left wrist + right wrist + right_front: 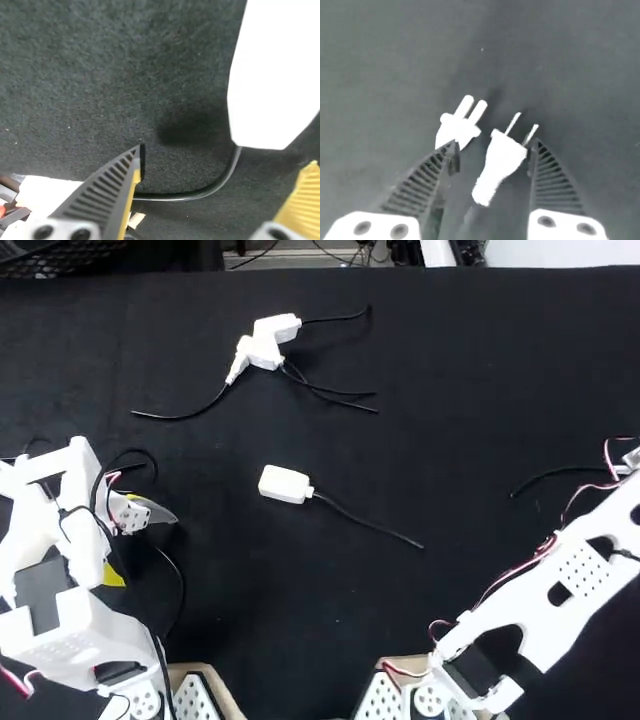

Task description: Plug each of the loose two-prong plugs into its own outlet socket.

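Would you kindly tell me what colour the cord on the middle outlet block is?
Black; the cord shows best in the high view.

Black felt tbl cover; pale strip w/ cables past far edge.

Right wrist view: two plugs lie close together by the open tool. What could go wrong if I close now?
The thick-pinned plug lies right beside the open right tool, which may nudge or pinch it along with the thin-pronged plug. That plug lies skewed in the tool's gap and might twist when squeezed.
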Available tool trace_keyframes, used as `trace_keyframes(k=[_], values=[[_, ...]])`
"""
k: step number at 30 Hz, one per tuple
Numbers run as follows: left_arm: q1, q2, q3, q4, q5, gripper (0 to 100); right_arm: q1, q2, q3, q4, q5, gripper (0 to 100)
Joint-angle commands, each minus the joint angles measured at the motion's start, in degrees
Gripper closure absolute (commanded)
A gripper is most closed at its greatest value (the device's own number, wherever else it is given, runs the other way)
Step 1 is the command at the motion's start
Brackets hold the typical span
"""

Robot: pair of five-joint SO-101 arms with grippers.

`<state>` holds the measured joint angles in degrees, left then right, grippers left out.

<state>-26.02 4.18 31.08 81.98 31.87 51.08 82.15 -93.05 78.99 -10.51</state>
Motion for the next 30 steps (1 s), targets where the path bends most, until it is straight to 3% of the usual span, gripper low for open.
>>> trace_keyframes(k=[1,4,10,21,27,30], values=[[0.4,-1.1,-0.1,-0.4,0.0,55,-1.0,2.2,-1.8,-2.1,-0.5,79.1],[0.4,-1.1,-0.2,-0.4,-0.1,55,-0.8,2.9,-1.6,-1.9,-0.1,80.6],[0.4,-1.1,-0.4,-0.4,-0.1,55,-0.9,2.8,-2.5,1.0,8.1,94.6],[0.4,-1.1,-0.4,-0.4,0.0,55,-0.2,-7.0,-2.6,10.4,10.0,94.9],[0.4,-1.1,-0.4,-0.4,0.0,55,-7.6,-12.1,-2.6,20.4,19.3,98.6],[0.4,-1.1,-0.3,-0.4,-0.1,55,-12.9,-13.4,-2.6,22.1,20.0,98.7]])
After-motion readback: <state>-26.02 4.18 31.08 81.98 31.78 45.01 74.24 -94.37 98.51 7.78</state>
